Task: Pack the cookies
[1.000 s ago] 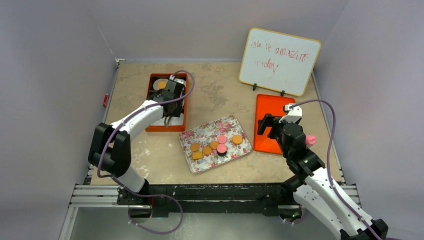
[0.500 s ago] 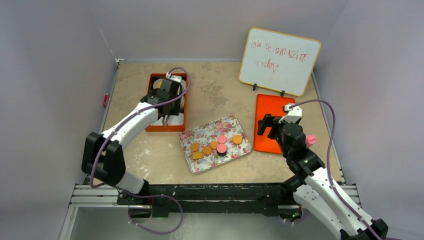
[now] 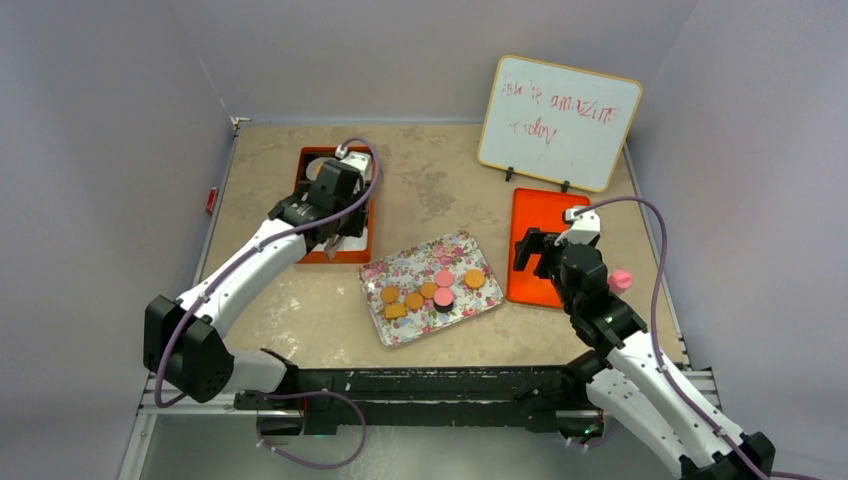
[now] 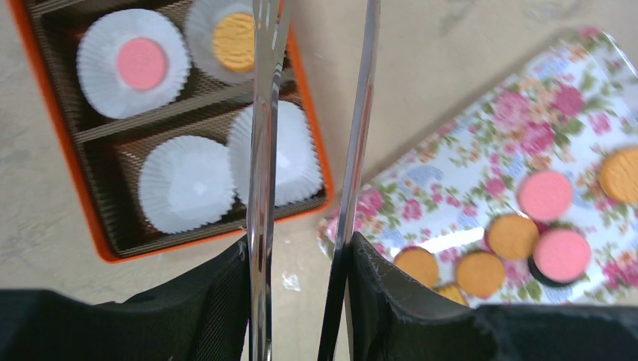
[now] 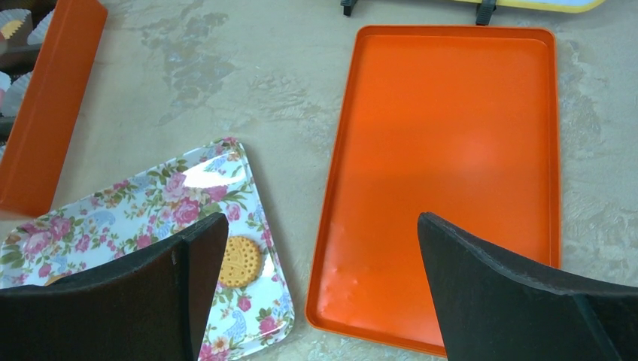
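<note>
Several cookies (image 3: 430, 290), orange-tan and pink, lie on a floral tray (image 3: 400, 265). In the left wrist view the tray (image 4: 466, 173) holds pink cookies (image 4: 545, 195) and orange ones (image 4: 511, 236). An orange box (image 3: 300, 258) holds white paper cups. One cup has a pink cookie (image 4: 141, 63), at least two have orange cookies (image 4: 234, 41), and two cups (image 4: 184, 184) are empty. My left gripper (image 4: 301, 248) is shut on metal tongs (image 4: 263, 150) over the box's near right corner. The tong tips are out of view. My right gripper (image 5: 323, 256) is open and empty, between the tray's right end and the orange lid (image 5: 451, 150).
A whiteboard (image 3: 558, 120) stands at the back right, behind the orange lid (image 3: 540, 215). The box's long wall (image 5: 53, 98) shows at the left of the right wrist view. One patterned cookie (image 5: 241, 261) lies by the right gripper's left finger. Walls enclose the table on three sides.
The left arm's elbow has swung down to the near left, and its wrist with the tongs has shifted slightly toward the box's near right corner. The right arm has barely moved.
</note>
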Tool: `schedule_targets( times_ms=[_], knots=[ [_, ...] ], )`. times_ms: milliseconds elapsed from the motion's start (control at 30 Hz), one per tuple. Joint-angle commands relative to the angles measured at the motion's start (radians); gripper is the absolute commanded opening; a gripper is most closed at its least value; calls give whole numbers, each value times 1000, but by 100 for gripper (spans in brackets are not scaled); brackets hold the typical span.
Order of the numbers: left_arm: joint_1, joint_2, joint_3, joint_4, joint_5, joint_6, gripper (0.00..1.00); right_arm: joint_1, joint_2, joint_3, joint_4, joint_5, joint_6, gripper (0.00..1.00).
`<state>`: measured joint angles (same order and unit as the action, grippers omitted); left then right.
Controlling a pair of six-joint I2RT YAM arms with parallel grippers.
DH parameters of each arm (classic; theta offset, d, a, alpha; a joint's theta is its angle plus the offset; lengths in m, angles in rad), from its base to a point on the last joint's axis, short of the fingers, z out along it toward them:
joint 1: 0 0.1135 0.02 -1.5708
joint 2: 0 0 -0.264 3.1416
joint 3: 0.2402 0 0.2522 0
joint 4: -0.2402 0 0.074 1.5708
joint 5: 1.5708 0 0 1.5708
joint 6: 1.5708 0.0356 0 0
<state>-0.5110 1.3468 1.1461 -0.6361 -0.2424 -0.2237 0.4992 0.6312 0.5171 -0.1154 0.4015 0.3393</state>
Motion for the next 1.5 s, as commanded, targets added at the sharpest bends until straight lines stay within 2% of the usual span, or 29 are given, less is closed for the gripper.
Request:
schedule_targets(
  times_ms=[0,300,833,1467],
  knots=[
    [-93,-43,46,-37,43,17,42,2,5,37,23,5,2,99],
    [-248,-40,62,-59,119,-5,42,1,12,35,35,-7,13,99],
    [-524,105,96,-77,67,-5,45,1,9,28,38,-13,24,99],
    [-647,295,188,-107,-92,43,48,1,-15,21,21,4,19,99]
  ],
)
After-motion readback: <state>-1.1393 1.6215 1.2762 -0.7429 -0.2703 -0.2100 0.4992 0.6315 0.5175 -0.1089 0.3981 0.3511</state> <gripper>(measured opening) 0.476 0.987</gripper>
